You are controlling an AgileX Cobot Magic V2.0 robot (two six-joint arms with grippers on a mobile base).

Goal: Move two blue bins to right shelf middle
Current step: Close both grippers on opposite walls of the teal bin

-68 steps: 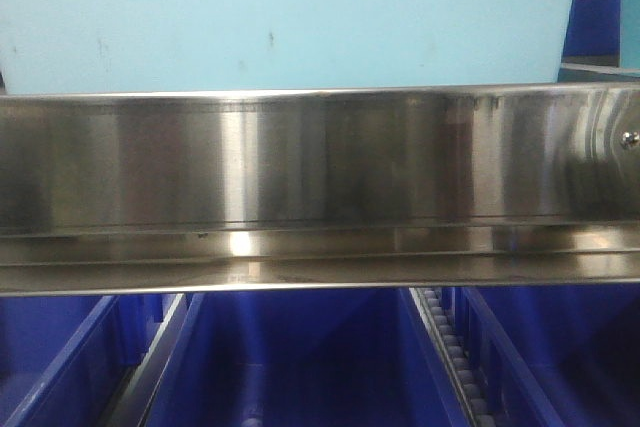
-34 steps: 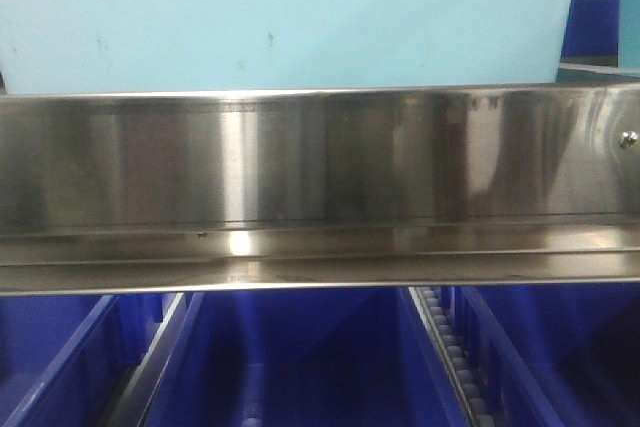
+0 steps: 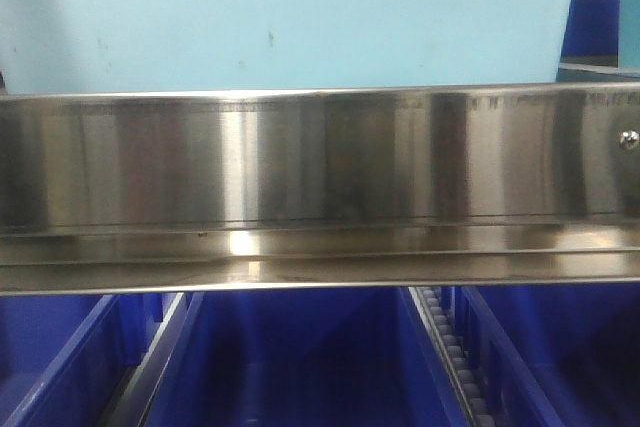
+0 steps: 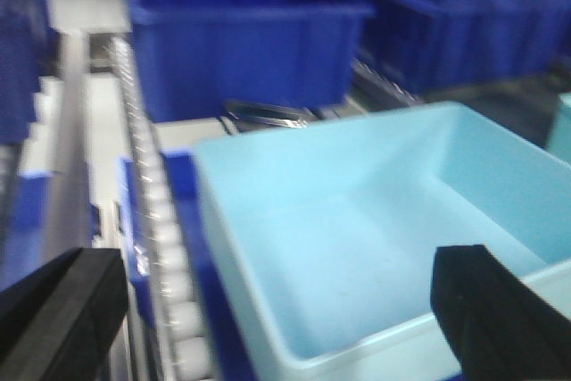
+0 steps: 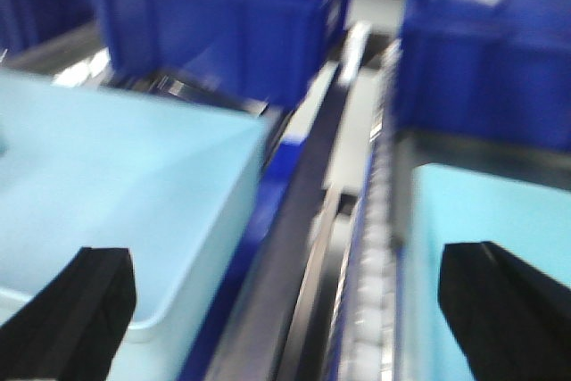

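Observation:
A pale blue bin (image 3: 290, 17) stands on the shelf level above the steel rail (image 3: 320, 177). The left wrist view looks into its hollow inside (image 4: 375, 220). My left gripper (image 4: 281, 310) is open, one finger outside the bin's left wall and one (image 4: 486, 310) over its near rim, touching nothing. My right gripper (image 5: 285, 310) is open too and straddles a track between that bin (image 5: 107, 176) and a second pale blue bin (image 5: 491, 220). Dark blue bins (image 3: 300, 357) fill the level below, and more of them (image 4: 250, 51) stand behind. Both wrist views are blurred.
A white roller track (image 4: 165, 247) runs along the bin's left side. Another roller track (image 5: 379, 256) and a dark metal divider (image 5: 294, 247) lie between the two pale bins. Dark blue bins (image 5: 214, 24) are stacked at the back of the shelf.
The reflections on the steel rail have shifted a little. The bins in the front view have not moved.

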